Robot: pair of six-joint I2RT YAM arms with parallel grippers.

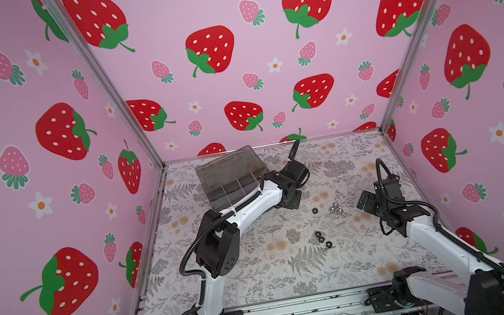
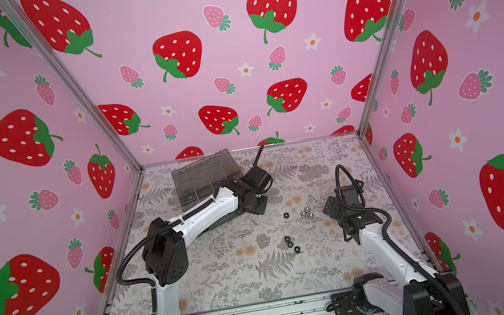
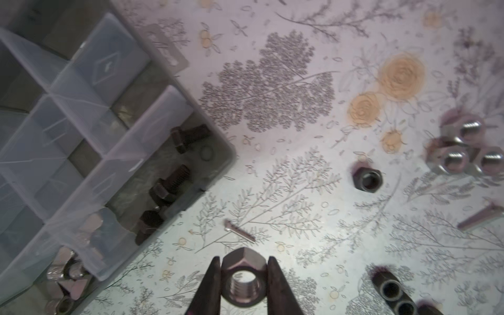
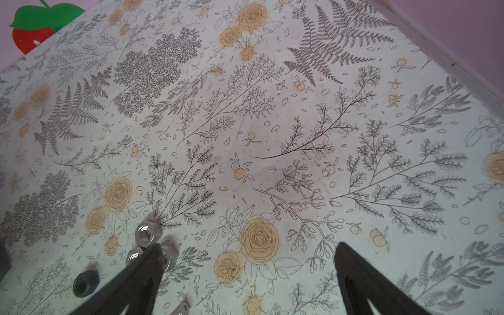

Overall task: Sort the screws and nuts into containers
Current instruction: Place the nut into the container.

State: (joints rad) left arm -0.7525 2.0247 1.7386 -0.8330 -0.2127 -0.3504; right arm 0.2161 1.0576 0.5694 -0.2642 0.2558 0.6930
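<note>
Strawberry-print walls enclose a floral worktop (image 1: 262,276). The left gripper (image 3: 243,263) pinches a silver hex nut (image 3: 242,257) near the organiser box (image 3: 114,152), where black bolts (image 3: 169,185) lie in a corner compartment. The right gripper (image 4: 248,245) hangs spread wide near loose silver nuts (image 4: 144,234).

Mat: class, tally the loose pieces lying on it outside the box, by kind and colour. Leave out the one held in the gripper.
Black nuts: 4
Silver nuts: 3
Silver screws: 2
Total: 9
</note>
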